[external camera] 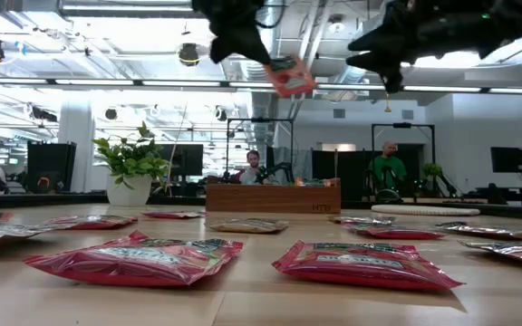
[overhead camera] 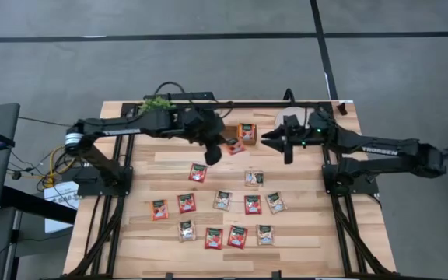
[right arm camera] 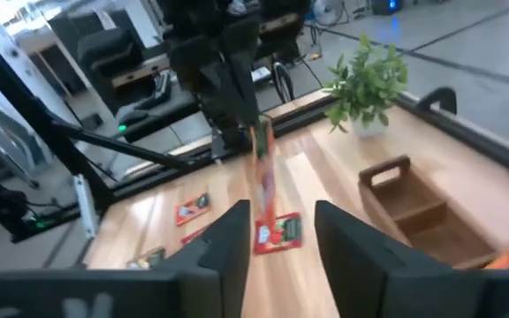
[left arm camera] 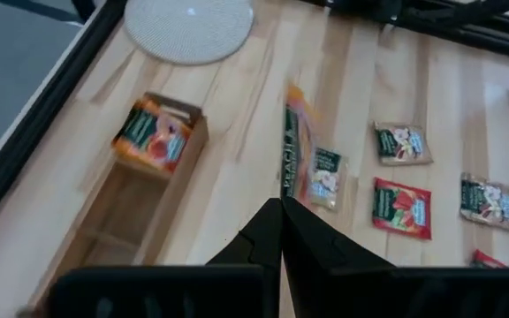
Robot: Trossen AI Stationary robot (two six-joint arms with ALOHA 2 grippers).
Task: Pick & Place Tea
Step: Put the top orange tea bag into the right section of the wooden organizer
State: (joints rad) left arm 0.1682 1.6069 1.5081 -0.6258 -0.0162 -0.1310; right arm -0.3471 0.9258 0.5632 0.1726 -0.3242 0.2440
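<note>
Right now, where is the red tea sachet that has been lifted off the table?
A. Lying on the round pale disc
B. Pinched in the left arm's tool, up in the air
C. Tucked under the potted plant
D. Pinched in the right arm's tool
B: the left tool is shut on the red tea sachet above the table, while the right tool stands open with nothing in it.

Thirteen tea sachets (overhead camera: 253, 204), one wooden box (left arm camera: 113, 221), one potted plant (overhead camera: 158, 102), one round mat (overhead camera: 286, 118), two robot arms (overhead camera: 379, 148)

Red tea sachets (overhead camera: 212, 210) scattered flat — one sachet (overhead camera: 234, 145) aloft.
</note>
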